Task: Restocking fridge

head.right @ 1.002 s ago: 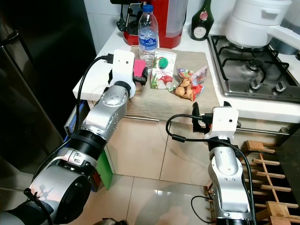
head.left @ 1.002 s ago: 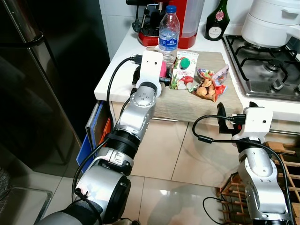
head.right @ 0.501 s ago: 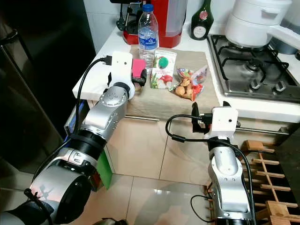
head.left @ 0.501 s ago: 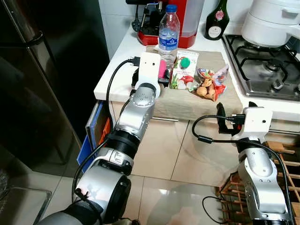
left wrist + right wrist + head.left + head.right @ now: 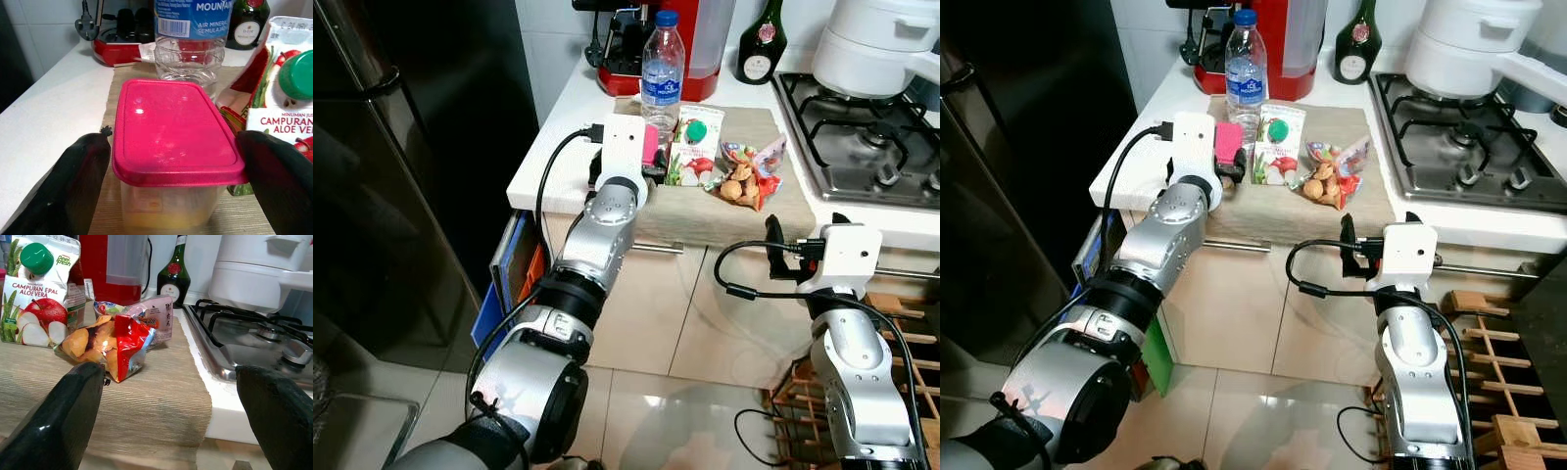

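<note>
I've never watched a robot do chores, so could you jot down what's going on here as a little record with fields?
Place: kitchen counter beside a dark fridge
Left gripper: open, fingers either side of the pink-lidded container
Right gripper: open, low in front of the counter, facing the snack bag
On the mat: water bottle, juice carton
Nearby: gas stove

The container [image 5: 176,161] is clear plastic under a glossy pink plastic lid [image 5: 173,129]; the water bottle [image 5: 663,61] is clear plastic too. They stand on a rough woven mat [image 5: 146,416] over the smooth white surface [image 5: 558,147]. The snack bags [image 5: 122,340] are shiny foil, the hob [image 5: 1459,147] brushed metal, the floor [image 5: 656,323] glossy tile.
</note>
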Available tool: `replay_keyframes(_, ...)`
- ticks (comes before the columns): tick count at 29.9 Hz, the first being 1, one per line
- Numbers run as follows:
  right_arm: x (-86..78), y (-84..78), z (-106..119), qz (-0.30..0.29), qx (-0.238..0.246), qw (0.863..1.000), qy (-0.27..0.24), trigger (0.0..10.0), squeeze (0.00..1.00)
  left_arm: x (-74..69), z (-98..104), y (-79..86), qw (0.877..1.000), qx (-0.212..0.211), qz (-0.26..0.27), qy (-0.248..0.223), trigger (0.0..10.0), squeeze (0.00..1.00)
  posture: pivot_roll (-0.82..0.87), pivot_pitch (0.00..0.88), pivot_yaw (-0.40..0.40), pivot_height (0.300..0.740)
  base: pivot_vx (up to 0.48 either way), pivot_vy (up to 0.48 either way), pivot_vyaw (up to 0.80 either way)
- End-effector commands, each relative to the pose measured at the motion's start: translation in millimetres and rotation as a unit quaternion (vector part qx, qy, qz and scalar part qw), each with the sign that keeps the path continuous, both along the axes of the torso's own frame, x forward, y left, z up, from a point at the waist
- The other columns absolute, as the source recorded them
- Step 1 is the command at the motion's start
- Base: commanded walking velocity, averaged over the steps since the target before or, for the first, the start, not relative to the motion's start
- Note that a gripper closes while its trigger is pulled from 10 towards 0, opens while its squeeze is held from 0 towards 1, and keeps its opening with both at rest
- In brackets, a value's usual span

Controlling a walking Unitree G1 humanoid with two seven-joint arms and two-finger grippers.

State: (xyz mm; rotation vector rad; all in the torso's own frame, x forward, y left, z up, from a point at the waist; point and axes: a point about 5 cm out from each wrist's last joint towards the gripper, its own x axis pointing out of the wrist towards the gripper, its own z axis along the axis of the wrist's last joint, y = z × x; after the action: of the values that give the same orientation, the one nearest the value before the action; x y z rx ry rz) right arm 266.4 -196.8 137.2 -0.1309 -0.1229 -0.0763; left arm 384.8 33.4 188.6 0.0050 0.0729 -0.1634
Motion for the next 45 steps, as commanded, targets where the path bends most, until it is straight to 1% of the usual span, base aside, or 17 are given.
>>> replay_keyframes(1,-1.6,1.6,2,0.004,-0.006,1.0,0.001,10.0,0.0,-3.9,-12,-13.9,0.999,0.002,-0.013,0.038,10.0,0.0,-0.17,0.0,0.041,0.74,0.0,0.0,0.0)
replay_keyframes(11,-2.9,1.9,2,0.003,-0.007,1.0,0.002,10.0,0.0,-0.3,-18,-13.6,0.998,-0.006,-0.006,0.06,10.0,0.0,-0.19,0.005,0.047,0.74,0.0,0.0,0.0)
replay_keyframes(12,-3.0,2.2,2,0.003,-0.007,1.0,0.002,10.0,0.0,0.0,-19,-12.7,0.998,-0.008,-0.004,0.061,9.0,0.0,-0.19,0.006,0.049,0.74,0.0,0.0,0.0)
replay_keyframes(13,-3.1,2.3,2,0.003,-0.007,1.0,0.002,10.0,0.0,0.4,-19,-12.1,0.998,-0.009,-0.003,0.062,9.0,0.0,-0.19,0.006,0.049,0.74,0.0,0.0,0.0)
replay_keyframes(14,-3.2,2.5,2,0.002,-0.007,1.0,0.002,10.0,0.0,0.8,-19,-11.6,0.998,-0.011,-0.003,0.062,6.8,0.0,-0.19,0.006,0.05,0.74,0.0,0.0,0.0)
replay_keyframes(15,-3.5,2.9,2,0.002,-0.006,1.0,0.002,10.0,0.0,1.7,-18,-10.5,0.998,-0.012,-0.001,0.058,1.3,0.0,-0.18,0.006,0.053,0.74,0.0,0.0,0.0)
replay_keyframes(17,-3.8,3.3,2,0.001,-0.006,1.0,0.002,10.0,0.0,2.9,-16,-9.4,0.998,-0.014,0.001,0.054,1.3,0.0,-0.18,0.006,0.053,0.74,0.0,0.0,0.0)
replay_keyframes(18,-3.9,3.4,2,0.001,-0.005,1.0,0.002,10.0,0.0,3.3,-15,-9.1,0.998,-0.015,0.001,0.053,0.0,0.0,-0.18,0.006,0.053,0.74,0.0,0.0,0.0)
replay_keyframes(26,-3.9,3.8,1,-0.001,-0.002,1.0,0.002,10.0,0.0,5.1,-12,-8.0,0.999,-0.015,-0.004,0.035,0.0,0.0,-0.18,0.006,0.059,0.74,0.0,0.0,0.0)
replay_keyframes(35,-3.3,4.7,0,-0.003,-0.001,1.0,0.004,10.0,0.0,4.0,-15,-9.2,0.999,-0.018,-0.02,0.028,0.0,0.0,-0.18,0.003,0.063,0.74,0.0,0.0,0.0)
replay_keyframes(38,-3.1,4.4,0,-0.004,-0.001,1.0,0.003,10.0,0.0,2.9,-18,-6.6,0.999,-0.02,-0.025,0.029,0.0,0.0,-0.18,0.003,0.063,0.74,0.0,0.0,0.0)
replay_keyframes(41,-2.8,4.8,0,-0.004,-0.001,1.0,0.002,10.0,0.0,1.4,-21,-3.0,0.999,-0.022,-0.026,0.031,0.0,0.0,-0.18,0.0,0.064,0.74,0.0,0.0,0.0)
replay_keyframes(42,-2.3,4.9,0,-0.005,-0.001,1.0,0.001,10.0,0.0,-3.3,-21,10.6,0.999,-0.014,-0.027,0.013,0.0,0.0,-0.17,0.0,0.066,0.74,0.0,0.0,0.0)
replay_keyframes(43,-2.3,4.9,0,-0.005,-0.001,1.0,0.001,10.0,0.0,-3.3,-21,10.6,0.999,-0.014,-0.027,0.013,0.0,0.0,-0.17,0.0,0.066,0.74,0.0,0.0,0.0)
replay_keyframes(44,-1.9,4.7,0,-0.005,-0.001,1.0,0.0,10.0,0.0,-5.8,-21,16.8,1.0,-0.01,-0.027,0.004,0.0,0.0,-0.17,0.0,0.065,0.74,0.0,0.0,0.0)
replay_keyframes(45,-1.9,4.7,0,-0.005,-0.001,1.0,0.0,10.0,0.0,-5.8,-21,16.8,1.0,-0.01,-0.027,0.004,0.0,0.0,-0.17,0.0,0.065,0.74,0.0,0.0,0.0)
